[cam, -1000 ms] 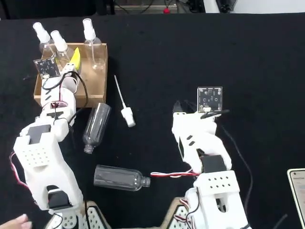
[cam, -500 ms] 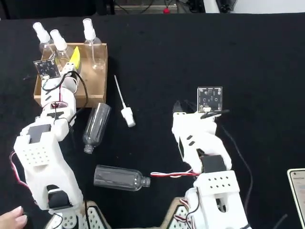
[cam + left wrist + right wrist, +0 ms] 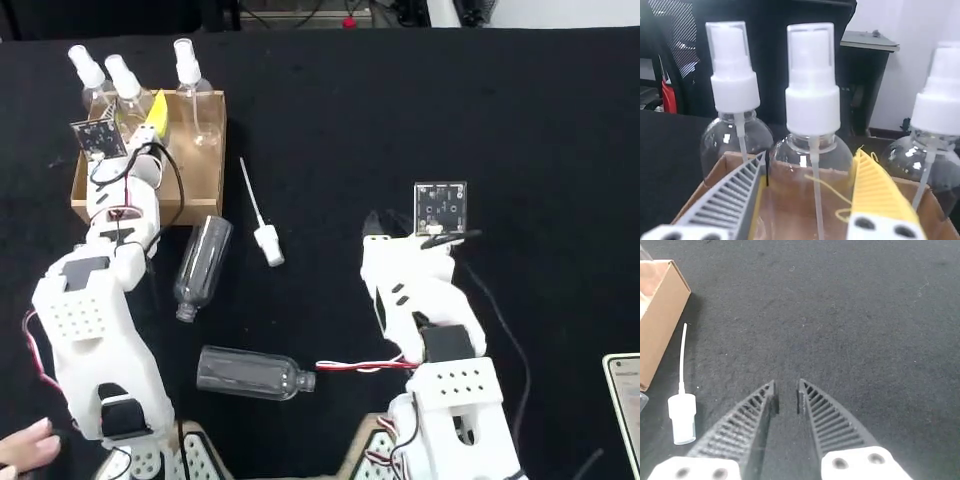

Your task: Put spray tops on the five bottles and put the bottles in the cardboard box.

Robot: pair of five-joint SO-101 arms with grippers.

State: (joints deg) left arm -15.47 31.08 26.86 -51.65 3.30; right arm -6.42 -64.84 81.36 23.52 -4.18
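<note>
The cardboard box (image 3: 205, 165) stands at the back left with three clear bottles upright in it, each with a white spray top. My left gripper (image 3: 145, 128) is over the box, its grey and yellow fingers shut on the middle bottle (image 3: 811, 150); the others stand on either side, one bottle (image 3: 732, 135) and another bottle (image 3: 935, 150). Two capless bottles lie on the table, one bottle (image 3: 203, 265) by the box and one bottle (image 3: 250, 372) nearer the arm bases. A loose spray top (image 3: 264, 235) (image 3: 682, 412) lies between them and my right gripper (image 3: 377, 222) (image 3: 786, 385), which stands open by a narrow gap, holding nothing.
The black table cloth (image 3: 480, 120) spreads to the right and back. A flat white-edged device (image 3: 625, 400) lies at the right edge. Red and white cables (image 3: 350, 365) run from the right arm toward the nearer lying bottle.
My left gripper has shifted slightly toward the back of the box, and the middle bottle has moved with it. The right arm has kept still.
</note>
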